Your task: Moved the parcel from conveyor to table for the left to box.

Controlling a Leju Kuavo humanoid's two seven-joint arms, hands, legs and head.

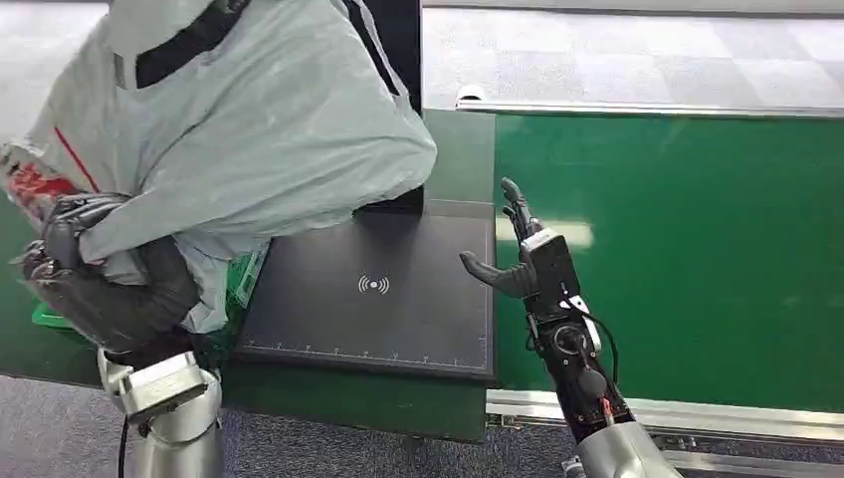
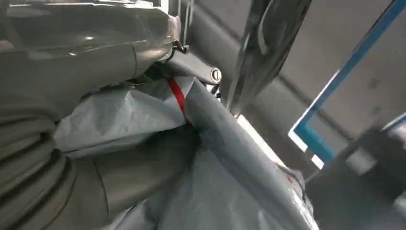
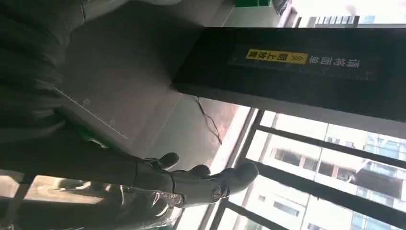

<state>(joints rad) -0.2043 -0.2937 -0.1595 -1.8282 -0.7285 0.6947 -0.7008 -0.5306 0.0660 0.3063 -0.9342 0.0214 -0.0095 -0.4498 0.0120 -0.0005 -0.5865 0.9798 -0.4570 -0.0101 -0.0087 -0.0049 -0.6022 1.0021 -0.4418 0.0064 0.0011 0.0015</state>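
A large grey plastic parcel [image 1: 269, 119] with a red stripe hangs lifted over the left side of the table, held by my left hand [image 1: 90, 269], whose dark fingers clutch its lower edge. Close up, the left wrist view has the crumpled grey parcel [image 2: 210, 158] pressed against the left hand [image 2: 62, 158]. My right hand [image 1: 523, 254] stands upright and open at the right edge of the black pad [image 1: 398, 329], holding nothing. Its fingers [image 3: 210, 184] are spread in the right wrist view.
The black pad with a wireless symbol lies on the dark green table [image 1: 378, 398]. To the right runs the green conveyor belt [image 1: 687, 259] with a metal rail along its near side. Something green [image 1: 50, 317] sits under my left hand.
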